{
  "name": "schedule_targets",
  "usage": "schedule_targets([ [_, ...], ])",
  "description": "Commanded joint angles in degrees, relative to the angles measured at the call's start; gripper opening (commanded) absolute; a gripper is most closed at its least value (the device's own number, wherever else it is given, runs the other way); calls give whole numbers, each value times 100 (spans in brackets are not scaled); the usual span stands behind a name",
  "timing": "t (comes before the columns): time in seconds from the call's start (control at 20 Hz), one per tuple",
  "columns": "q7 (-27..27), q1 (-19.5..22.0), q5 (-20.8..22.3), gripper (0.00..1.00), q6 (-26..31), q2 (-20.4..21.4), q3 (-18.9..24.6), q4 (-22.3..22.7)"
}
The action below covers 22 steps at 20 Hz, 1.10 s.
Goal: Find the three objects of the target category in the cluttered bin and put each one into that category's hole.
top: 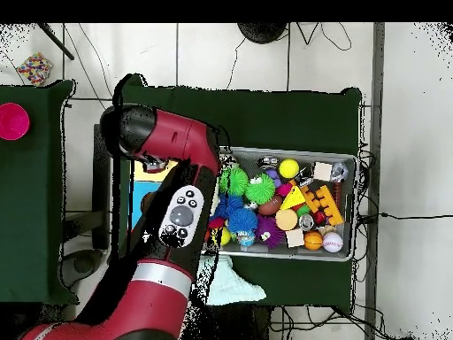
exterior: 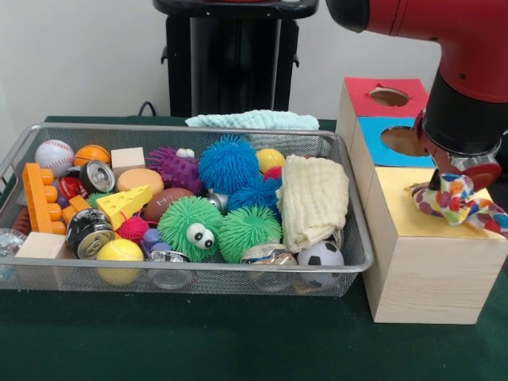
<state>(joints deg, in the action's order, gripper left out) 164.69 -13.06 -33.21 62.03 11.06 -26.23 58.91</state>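
The wire mesh bin (exterior: 198, 268) sits at the left, full of toys; it also shows in the overhead view (top: 347, 159). My gripper (exterior: 444, 186) hangs over the yellow top (exterior: 397, 198) of the wooden box at the right and is shut on a white polka-dot cloth (exterior: 459, 200), which touches the yellow top. The yellow hole is hidden under the cloth and the arm. A folded cream cloth (exterior: 315, 198) lies at the bin's right end. A mint-green cloth (exterior: 252, 120) lies behind the bin, outside it (top: 234, 282). In the overhead view the arm hides the gripper.
The box's blue-topped hole (exterior: 401, 141) and red-topped hole (exterior: 389, 96) lie behind the yellow top. The bin holds spiky puffer balls (exterior: 228, 163), a baseball (exterior: 54, 155), cans, blocks and a small football (exterior: 321, 254). The black pedestal (exterior: 234, 55) stands behind.
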Motion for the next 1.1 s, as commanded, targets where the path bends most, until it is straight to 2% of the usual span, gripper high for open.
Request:
schedule_targets([
  [0.05,957,83,157,0,359,176,230,289],
  [0.35,986,50,199,0,576,397,186,355],
  [0.55,982,109,188,0,398,359,201,265],
  [1.1,937,149,340,0,1029,676,86,179],
])
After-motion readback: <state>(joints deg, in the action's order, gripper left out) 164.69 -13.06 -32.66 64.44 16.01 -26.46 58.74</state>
